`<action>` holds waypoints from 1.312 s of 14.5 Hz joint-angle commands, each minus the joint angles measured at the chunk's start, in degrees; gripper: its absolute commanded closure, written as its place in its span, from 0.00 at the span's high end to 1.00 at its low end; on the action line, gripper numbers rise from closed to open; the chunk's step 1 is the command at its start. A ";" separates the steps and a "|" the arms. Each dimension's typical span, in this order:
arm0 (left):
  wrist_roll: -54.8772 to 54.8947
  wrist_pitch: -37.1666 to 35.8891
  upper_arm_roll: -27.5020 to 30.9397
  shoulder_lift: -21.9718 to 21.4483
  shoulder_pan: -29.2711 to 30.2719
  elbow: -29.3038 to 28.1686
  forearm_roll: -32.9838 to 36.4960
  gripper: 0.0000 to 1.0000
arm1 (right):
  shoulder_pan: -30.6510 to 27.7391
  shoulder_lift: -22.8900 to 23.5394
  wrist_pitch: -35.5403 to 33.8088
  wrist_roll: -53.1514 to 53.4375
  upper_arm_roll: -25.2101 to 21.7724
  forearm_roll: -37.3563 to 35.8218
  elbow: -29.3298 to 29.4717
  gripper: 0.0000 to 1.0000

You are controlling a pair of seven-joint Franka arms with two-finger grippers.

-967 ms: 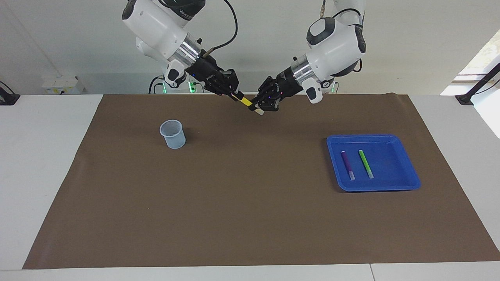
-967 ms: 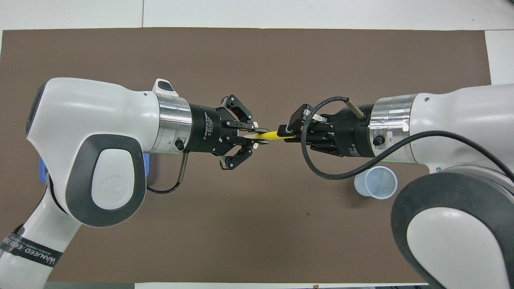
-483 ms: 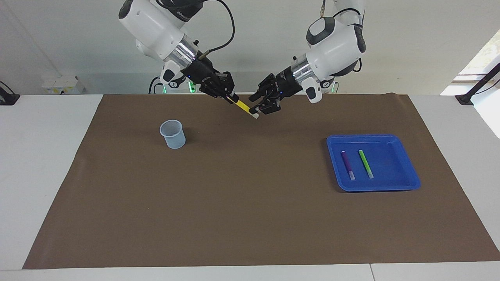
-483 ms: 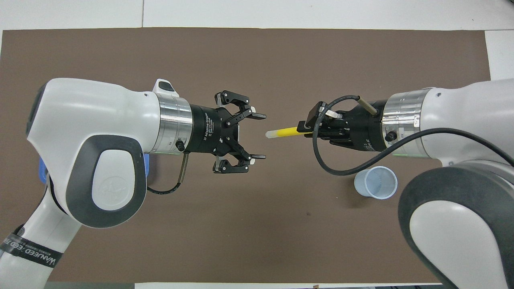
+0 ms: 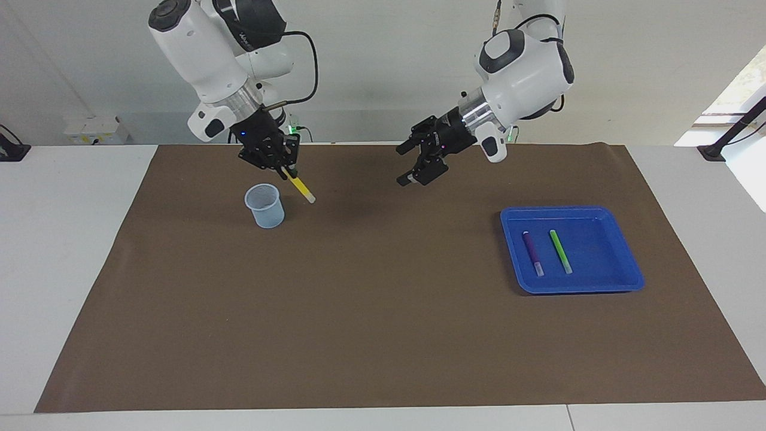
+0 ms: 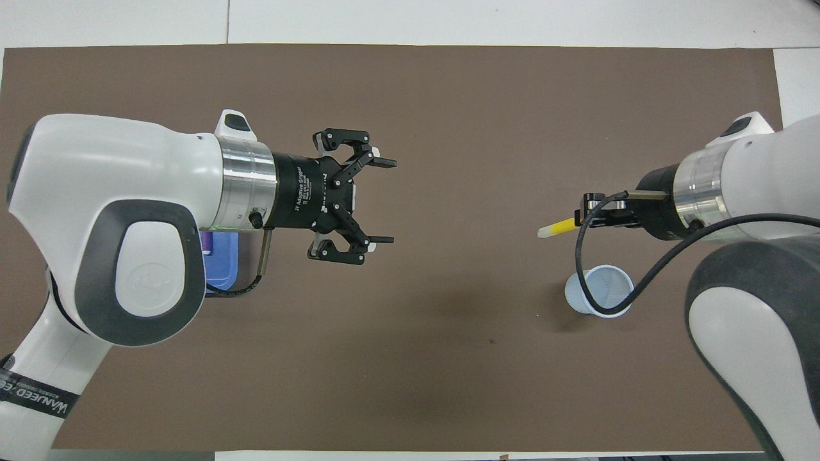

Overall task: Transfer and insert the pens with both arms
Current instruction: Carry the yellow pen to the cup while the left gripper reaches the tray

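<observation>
The right arm's black two-finger gripper (image 5: 283,170) was clamped on the slim yellow marker pen (image 5: 301,188), gripping it by its upper end. The pen hung tilted in the air, its pale whitish cap end pointing downward, just beside the small translucent plastic cup (image 5: 264,205) and not in it. In the overhead view the same pen (image 6: 556,226) projected from the right gripper (image 6: 586,216) over the brown mat, close to the cup (image 6: 599,291).

The left arm's black two-finger gripper (image 5: 417,163) was raised over the brown paper mat (image 5: 383,335) near the middle of the mat. Its fingers stood spread wide, and nothing was between them. The overhead view confirmed this: the left gripper (image 6: 382,201) showed both fingertips well apart.

The shallow blue plastic tray (image 5: 622,281) sat on the mat toward the left arm's end of the table. In it lay the slim purple marker pen (image 5: 532,252) and the slim green marker pen (image 5: 560,251), side by side and roughly parallel, not touching, each with its pale cap end pointing away from the robots. The cup stood upright toward the right arm's end.
</observation>
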 commanded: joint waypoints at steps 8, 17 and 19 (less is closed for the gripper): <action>33.21 -13.74 0.04 -3.72 13.31 -5.23 15.44 1.00 | -8.45 -6.43 -0.31 -8.93 0.52 -8.44 -12.47 0.00; 68.45 -11.83 0.04 0.85 22.19 -6.72 36.90 1.00 | -7.66 -7.32 3.73 -8.85 0.61 -12.20 -19.51 0.00; 75.50 -7.45 0.04 1.73 23.86 -9.00 39.80 1.00 | -6.62 -6.71 6.19 -8.85 0.61 -13.62 -20.75 0.00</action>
